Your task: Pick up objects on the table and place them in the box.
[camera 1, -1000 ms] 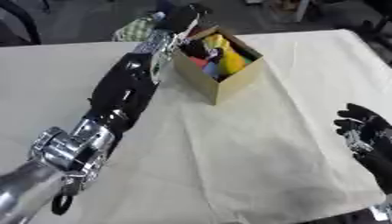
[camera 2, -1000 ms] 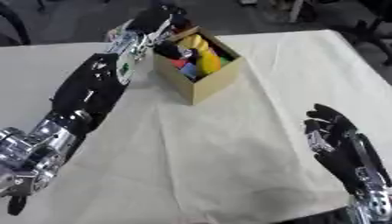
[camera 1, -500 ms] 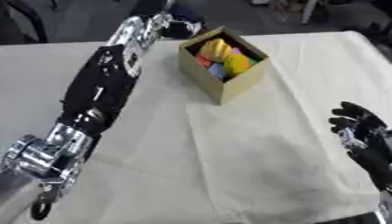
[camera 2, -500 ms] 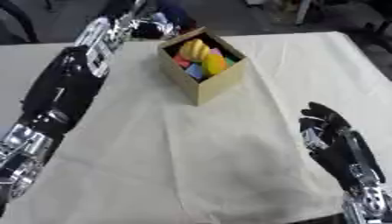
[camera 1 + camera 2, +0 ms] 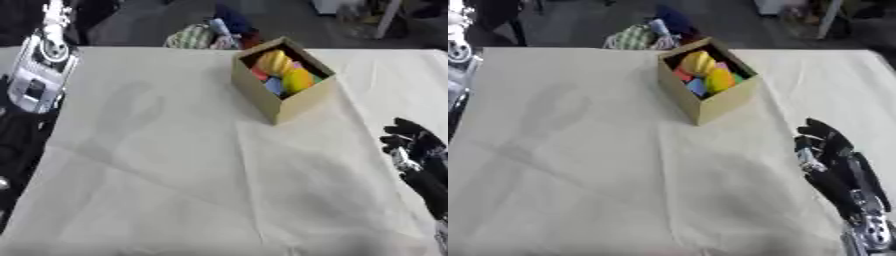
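A small cardboard box (image 5: 260, 93) stands on the cream cloth at the back centre. It holds several coloured pieces: a yellow one (image 5: 275, 62) on top, an orange-yellow one (image 5: 297, 80), a bit of blue (image 5: 273, 86) and a bit of red (image 5: 259, 74). My left forearm (image 5: 39, 67) runs up the left edge, well away from the box, and its hand is out of view. My right hand (image 5: 826, 144) is held open at the lower right, fingers up, holding nothing. No loose object shows on the cloth.
The cream cloth (image 5: 175, 175) covers the table and is creased. Beyond the far edge lie a green-and-white striped bundle (image 5: 189, 36) and a dark blue thing (image 5: 233, 19). Dark floor and furniture legs lie behind.
My left arm has drawn back from over the box to the far left edge, and its hand has left the view. The right hand has stayed in place.
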Robot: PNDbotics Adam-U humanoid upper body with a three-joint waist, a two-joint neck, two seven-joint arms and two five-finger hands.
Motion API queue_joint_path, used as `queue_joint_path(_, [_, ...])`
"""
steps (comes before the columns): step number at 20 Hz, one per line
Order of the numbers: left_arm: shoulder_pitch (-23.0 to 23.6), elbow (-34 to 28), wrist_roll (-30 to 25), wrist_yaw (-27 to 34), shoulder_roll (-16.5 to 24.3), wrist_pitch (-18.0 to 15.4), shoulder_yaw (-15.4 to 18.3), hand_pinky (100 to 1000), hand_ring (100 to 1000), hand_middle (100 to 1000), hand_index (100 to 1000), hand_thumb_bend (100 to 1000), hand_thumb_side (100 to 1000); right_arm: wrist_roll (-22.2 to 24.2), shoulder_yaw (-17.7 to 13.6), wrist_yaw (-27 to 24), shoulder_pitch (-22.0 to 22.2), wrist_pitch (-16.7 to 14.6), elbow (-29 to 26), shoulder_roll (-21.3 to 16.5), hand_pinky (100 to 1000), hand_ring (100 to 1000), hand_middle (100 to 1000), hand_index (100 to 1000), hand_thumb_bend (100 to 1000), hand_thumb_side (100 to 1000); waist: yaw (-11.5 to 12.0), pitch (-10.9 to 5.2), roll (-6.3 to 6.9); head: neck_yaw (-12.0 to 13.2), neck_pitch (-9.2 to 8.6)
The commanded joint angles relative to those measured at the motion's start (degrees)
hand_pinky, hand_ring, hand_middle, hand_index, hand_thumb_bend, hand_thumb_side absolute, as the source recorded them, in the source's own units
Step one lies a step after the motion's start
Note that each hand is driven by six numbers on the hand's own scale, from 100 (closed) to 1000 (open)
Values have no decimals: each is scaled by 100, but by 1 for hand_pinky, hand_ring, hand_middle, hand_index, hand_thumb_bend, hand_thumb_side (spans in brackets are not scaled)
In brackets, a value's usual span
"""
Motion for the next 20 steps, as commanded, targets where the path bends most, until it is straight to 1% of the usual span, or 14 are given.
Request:
queue_joint_path(1, [461,-486,341,530,-172,-108,211,662,660,627,752,140,563,-58,-60,10,-84,-20,-105,-103,778,782,771,883,100,438,44,-111,65,114,-16])
queue_joint_path(4, [1068,-693,394,763,-551,-225,279,660,660,628,756,127,607,-123,-75,-9,-97,-34,-122,-98,776,780,769,884,100,441,89,-66,70,202,-16])
queue_joint_path(8, [1581,-729,400,928,-1041,-260,314,657,654,622,747,100,657,-198,-82,-39,-88,-46,-131,-89,776,780,768,886,100,445,135,-41,63,251,-16])
queue_joint_path(12, [1769,-685,293,974,-1297,-297,305,661,660,629,752,100,675,-259,-79,-53,-95,-57,-139,-76,776,780,768,886,100,446,150,-13,64,263,-16])
queue_joint_path(20, [1812,-651,60,912,-1520,-357,269,664,665,634,749,100,692,-304,-89,-59,-98,-60,-167,-69,776,781,767,885,100,446,111,39,55,141,-16])
